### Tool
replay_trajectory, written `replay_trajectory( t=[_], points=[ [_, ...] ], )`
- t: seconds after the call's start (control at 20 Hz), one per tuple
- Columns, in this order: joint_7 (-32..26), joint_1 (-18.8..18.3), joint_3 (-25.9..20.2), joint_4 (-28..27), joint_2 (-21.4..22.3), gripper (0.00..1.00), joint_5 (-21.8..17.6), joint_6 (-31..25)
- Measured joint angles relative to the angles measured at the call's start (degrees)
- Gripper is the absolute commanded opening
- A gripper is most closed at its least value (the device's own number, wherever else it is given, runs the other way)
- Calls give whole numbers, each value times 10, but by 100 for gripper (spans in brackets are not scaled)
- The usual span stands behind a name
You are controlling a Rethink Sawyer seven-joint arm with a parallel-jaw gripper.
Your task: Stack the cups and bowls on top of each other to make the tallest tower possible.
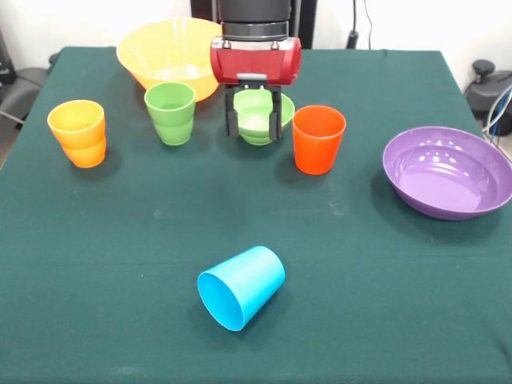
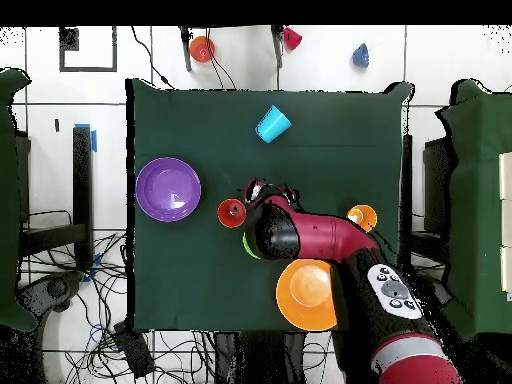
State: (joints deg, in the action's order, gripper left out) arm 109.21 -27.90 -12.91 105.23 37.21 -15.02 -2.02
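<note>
My gripper (image 1: 254, 122) hangs open low over the table's far middle. Its two black fingers (image 1: 231, 112) stand in front of the light green bowl (image 1: 261, 112), which shows between and to the right of them; touch cannot be told. An orange cup (image 1: 318, 138) stands upright just right of it and a green cup (image 1: 170, 112) just left. A yellow-orange cup (image 1: 78, 132) stands further left. The large yellow bowl (image 1: 166, 50) sits behind the green cup. A wide purple bowl (image 1: 448, 170) rests at the right. A light blue cup (image 1: 242, 286) lies on its side near the front. Nothing is stacked.
From above, the arm (image 2: 330, 240) covers the green cup and most of the light green bowl (image 2: 247, 246). Beyond the green tablecloth (image 2: 330, 150), on the floor, lie small orange (image 2: 202, 48), magenta (image 2: 291, 38) and blue (image 2: 360, 55) pieces.
</note>
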Motion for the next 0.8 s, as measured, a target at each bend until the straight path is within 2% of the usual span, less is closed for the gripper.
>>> replay_trajectory(
  t=[0.3, 0.8],
  points=[
    [0, -25, -34, 3, -19, 100, 0, 6],
    [0, -42, -75, 19, -37, 100, 0, 19]
  ],
)
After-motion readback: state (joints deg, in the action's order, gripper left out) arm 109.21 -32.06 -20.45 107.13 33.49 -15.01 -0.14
